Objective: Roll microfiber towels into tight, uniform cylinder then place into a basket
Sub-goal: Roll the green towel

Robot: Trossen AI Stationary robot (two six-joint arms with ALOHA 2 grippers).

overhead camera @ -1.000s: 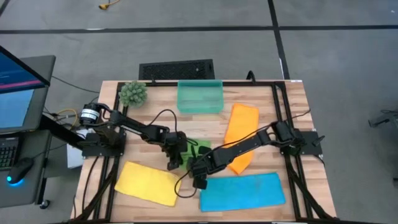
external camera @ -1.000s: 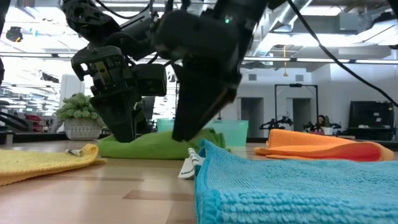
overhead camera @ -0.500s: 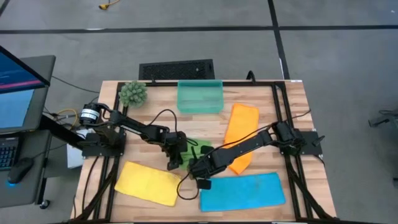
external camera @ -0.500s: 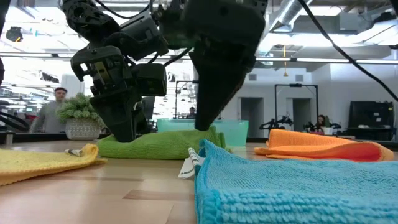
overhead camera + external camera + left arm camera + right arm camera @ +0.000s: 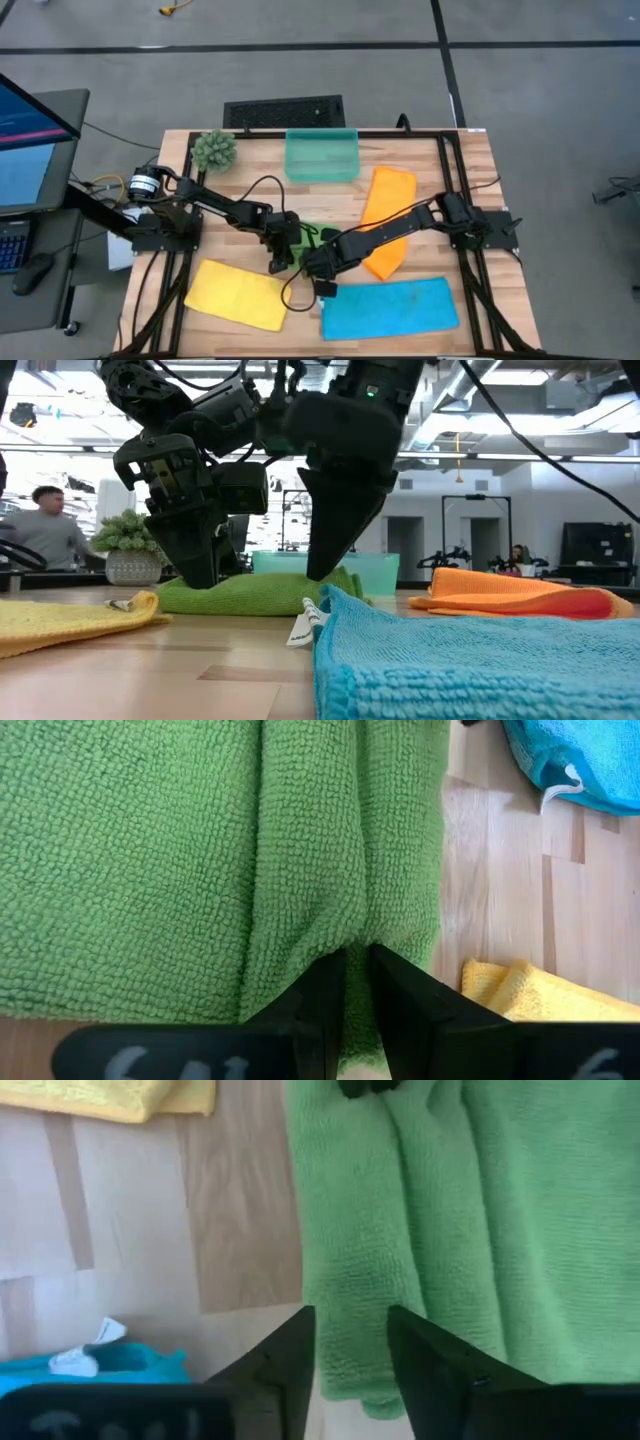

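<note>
- Left tool (image 5: 276, 262) down at the near edge of the green towel (image 5: 318, 238) in the middle of the table (image 5: 450, 180); in the left wrist view, fingers (image 5: 400, 995) nearly together, pinching a ridge of green pile between them.
- Right tool (image 5: 318, 270) just beside it over the same edge; fingers (image 5: 425, 1355) set a little apart, held above the end of a fold of the green cloth, so parted with no cloth between, nothing gripped.
- Green towel bunched into a couple of long folds, lying low and flat in the low view; judged as the very start of a roll, nothing cylindrical yet.
- Yellow towel (image 5: 240, 292) flat near the front left of the table, untouched.
- Bright blue towel (image 5: 395, 307) flat at the front, right of centre, its white tag showing toward the green one.
- Orange towel (image 5: 385, 200) flat toward the right, partly under the right arm.
- Teal basket (image 5: 321, 156) at the back centre, near the spiky plant ball (image 5: 214, 150), with nothing seen inside.
- Judgement: none of the four rolled, none in the basket; first towel only begun, three more rolls and all four placements left.
- Person visible in the room behind, far left of the low view, away from the table.
</note>
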